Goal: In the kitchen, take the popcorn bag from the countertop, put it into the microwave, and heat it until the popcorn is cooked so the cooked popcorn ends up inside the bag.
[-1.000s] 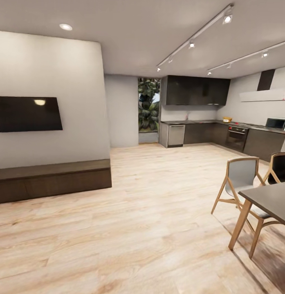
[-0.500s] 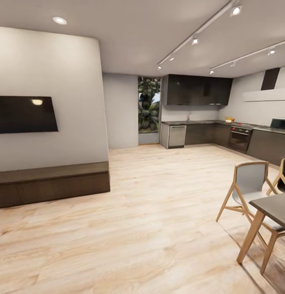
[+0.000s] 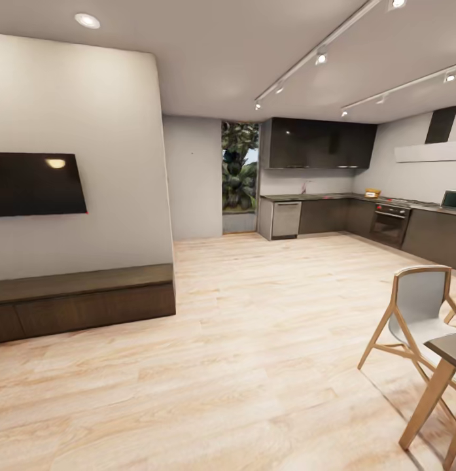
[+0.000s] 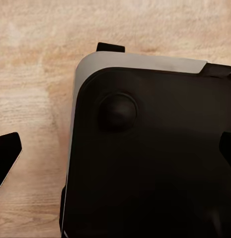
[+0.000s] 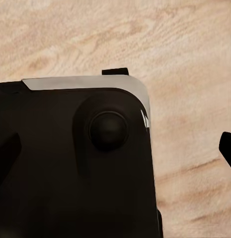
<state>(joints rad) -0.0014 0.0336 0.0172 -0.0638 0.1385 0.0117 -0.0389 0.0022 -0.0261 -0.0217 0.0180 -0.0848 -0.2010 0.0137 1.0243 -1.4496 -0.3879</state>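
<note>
Black finger tips of the left claw (image 4: 115, 148) and right claw (image 5: 115, 148) are seen wide apart, holding nothing, above the robot's dark base (image 4: 155, 163) and wood floor (image 3: 254, 340). Far off, the microwave (image 3: 453, 199) is seen on the kitchen counter (image 3: 332, 195); the popcorn bag cannot be made out.
</note>
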